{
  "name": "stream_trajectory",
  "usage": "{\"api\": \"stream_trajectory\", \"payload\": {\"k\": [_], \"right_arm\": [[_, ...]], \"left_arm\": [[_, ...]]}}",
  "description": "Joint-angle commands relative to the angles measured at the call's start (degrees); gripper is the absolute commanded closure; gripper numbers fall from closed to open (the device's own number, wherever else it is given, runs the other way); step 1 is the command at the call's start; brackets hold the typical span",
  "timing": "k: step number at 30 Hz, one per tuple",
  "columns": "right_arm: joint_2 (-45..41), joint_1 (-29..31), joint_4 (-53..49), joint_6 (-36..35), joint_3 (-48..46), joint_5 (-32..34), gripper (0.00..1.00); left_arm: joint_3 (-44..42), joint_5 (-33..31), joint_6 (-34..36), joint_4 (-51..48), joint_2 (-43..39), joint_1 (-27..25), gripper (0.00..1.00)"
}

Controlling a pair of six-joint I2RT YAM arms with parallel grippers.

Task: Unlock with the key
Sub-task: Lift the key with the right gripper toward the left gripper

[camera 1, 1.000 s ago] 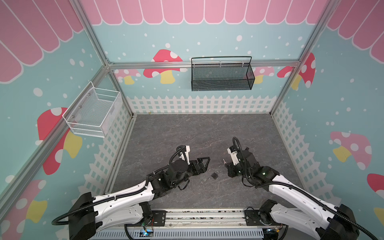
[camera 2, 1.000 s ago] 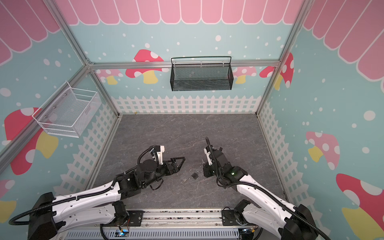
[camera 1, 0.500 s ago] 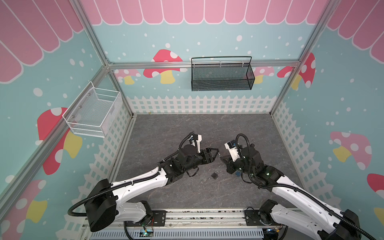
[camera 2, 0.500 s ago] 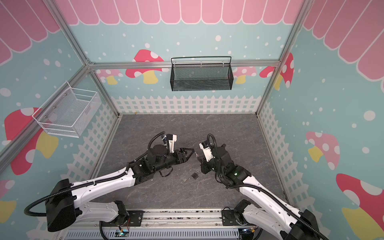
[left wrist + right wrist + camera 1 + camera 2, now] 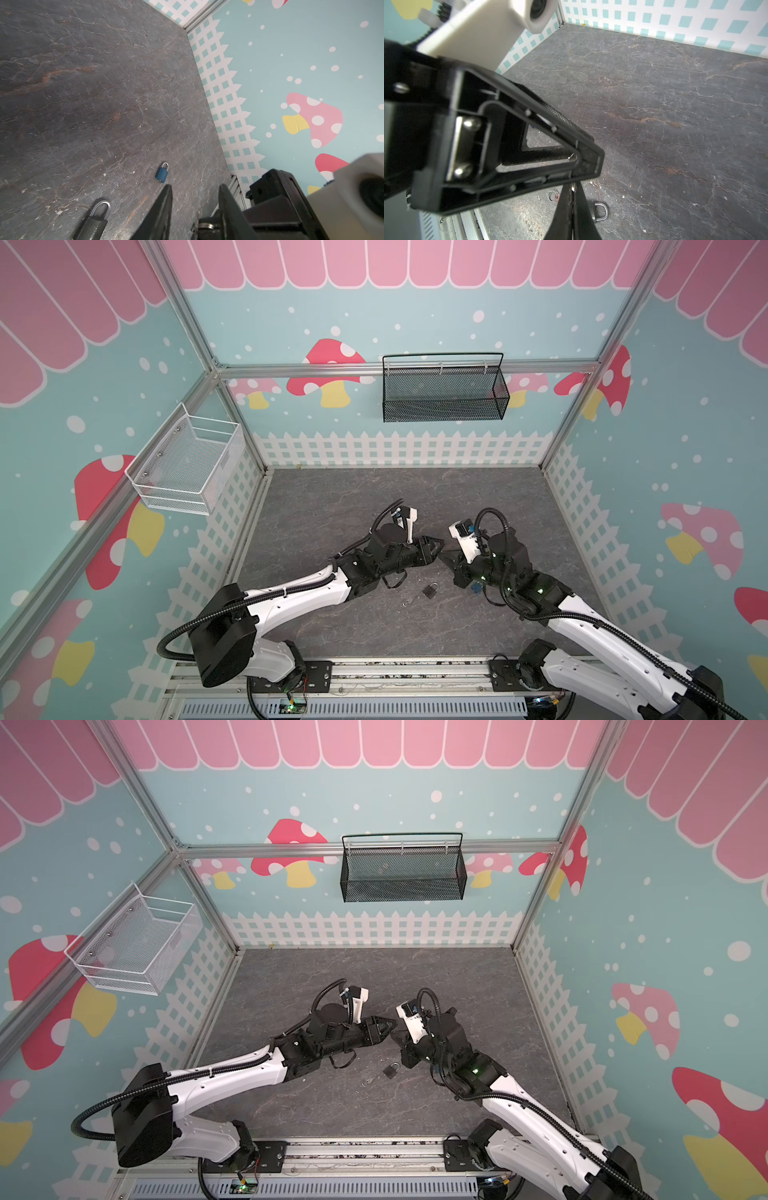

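Where the right fingers [image 5: 572, 204] press shut on the small silver key [image 5: 573, 188], the left fingers [image 5: 435, 546] stand partly apart, tip to tip with them above the desk [image 5: 374, 497]. The black padlock [image 5: 430, 591] lies flat on the desk just beneath both pairs, a blue padlock [image 5: 162, 173] nearby.

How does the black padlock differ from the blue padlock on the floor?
The black padlock has a black body, the blue padlock a blue one. In both top views the black padlock lies in the open between the arms; the blue padlock is mostly hidden under the right arm. Both lie flat on the floor, silver shackles looking closed, neither held.
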Motion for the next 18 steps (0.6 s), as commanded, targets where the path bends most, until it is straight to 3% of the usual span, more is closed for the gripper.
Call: {"api": "stream_trajectory", "payload": {"k": [1, 18], "right_arm": [[-0.76, -0.14, 0.79, -1.35, 0.42, -0.85, 1.0], [0.26, -0.14, 0.6, -2.5, 0.42, -0.84, 1.0]], "left_arm": [[1.02, 0.0, -0.97, 1.37, 0.46, 0.59, 0.68], [1.0, 0.89, -1.37, 2.46, 0.97, 1.21, 0.92]]}}
